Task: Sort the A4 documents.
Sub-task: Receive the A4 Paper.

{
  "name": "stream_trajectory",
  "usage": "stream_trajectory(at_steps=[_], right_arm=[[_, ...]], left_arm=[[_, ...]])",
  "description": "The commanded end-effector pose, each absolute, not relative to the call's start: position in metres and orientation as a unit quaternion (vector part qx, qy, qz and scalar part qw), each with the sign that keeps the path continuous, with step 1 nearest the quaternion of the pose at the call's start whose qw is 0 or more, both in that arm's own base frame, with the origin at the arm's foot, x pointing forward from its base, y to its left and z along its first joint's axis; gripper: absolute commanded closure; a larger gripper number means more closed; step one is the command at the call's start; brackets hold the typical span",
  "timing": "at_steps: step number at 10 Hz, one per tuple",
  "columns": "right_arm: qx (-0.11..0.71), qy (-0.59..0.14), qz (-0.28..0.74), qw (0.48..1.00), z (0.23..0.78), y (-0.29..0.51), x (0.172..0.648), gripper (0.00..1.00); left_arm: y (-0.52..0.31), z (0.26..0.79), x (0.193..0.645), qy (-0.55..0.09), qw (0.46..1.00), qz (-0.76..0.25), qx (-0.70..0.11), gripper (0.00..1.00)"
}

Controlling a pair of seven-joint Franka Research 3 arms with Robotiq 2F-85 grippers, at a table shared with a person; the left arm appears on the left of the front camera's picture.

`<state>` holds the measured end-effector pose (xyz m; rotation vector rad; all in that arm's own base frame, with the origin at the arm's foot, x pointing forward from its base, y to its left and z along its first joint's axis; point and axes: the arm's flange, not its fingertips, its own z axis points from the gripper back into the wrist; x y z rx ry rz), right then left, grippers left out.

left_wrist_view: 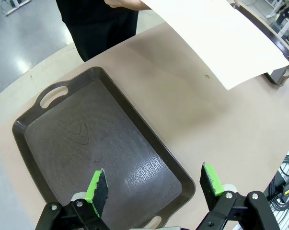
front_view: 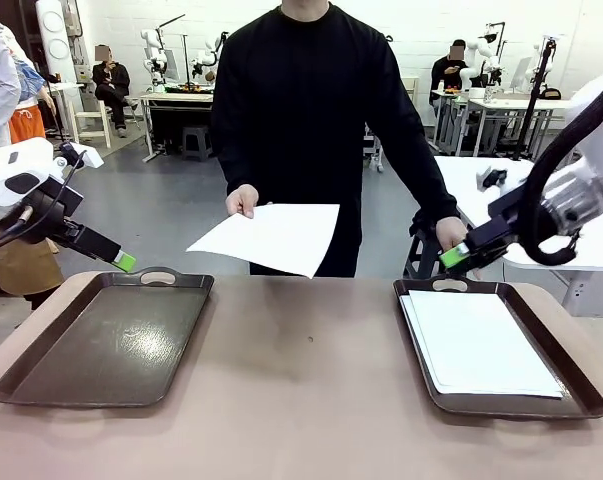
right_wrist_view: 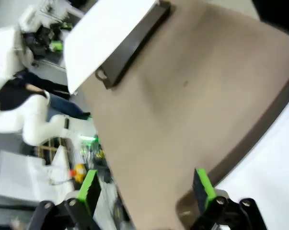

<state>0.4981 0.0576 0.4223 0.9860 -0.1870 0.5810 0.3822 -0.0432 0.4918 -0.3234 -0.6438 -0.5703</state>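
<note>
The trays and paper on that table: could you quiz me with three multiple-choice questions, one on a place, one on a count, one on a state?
1. Where does the stack of sheets lie?
A. left tray
B. right tray
C. bare table

2. How many trays are on the table?
A. one
B. two
C. three

3. How is the left gripper?
A. open, holding nothing
B. shut on paper
C. shut on a tray handle

Answers:
1. B, the stack of sheets fills the right tray.
2. B, the left tray and the right one.
3. A, the left gripper has its pads apart above the tray.
</note>
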Motion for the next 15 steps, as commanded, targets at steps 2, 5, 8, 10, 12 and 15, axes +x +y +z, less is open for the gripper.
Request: stream_trajectory(at_steps=[2,5,8,10,12,15], right_arm=[[0.59,-0.119,0.108,0.792,0.417,0.081,0.498,0.0],[0.64,-0.121,0.079,0.755,0.415,0.117,0.507,0.0],[0.654,-0.07,0.061,0.751,0.395,0.159,0.521,0.0],[0.657,-0.059,0.051,0.75,0.391,0.173,0.531,0.0],[0.677,-0.069,0.041,0.732,0.386,0.184,0.543,0.0],[0.676,-0.089,0.009,0.732,0.373,0.197,0.566,0.0]], left_arm=[[-0.041,0.49,0.383,-0.311,0.895,-0.275,-0.161,0.0],[-0.041,0.49,0.383,-0.311,0.895,-0.275,-0.161,0.0],[-0.041,0.49,0.383,-0.311,0.895,-0.275,-0.161,0.0],[-0.041,0.49,0.383,-0.311,0.895,-0.275,-0.161,0.0],[-0.041,0.49,0.383,-0.311,0.895,-0.275,-0.161,0.0],[-0.041,0.49,0.383,-0.311,0.895,-0.275,-0.161,0.0]])
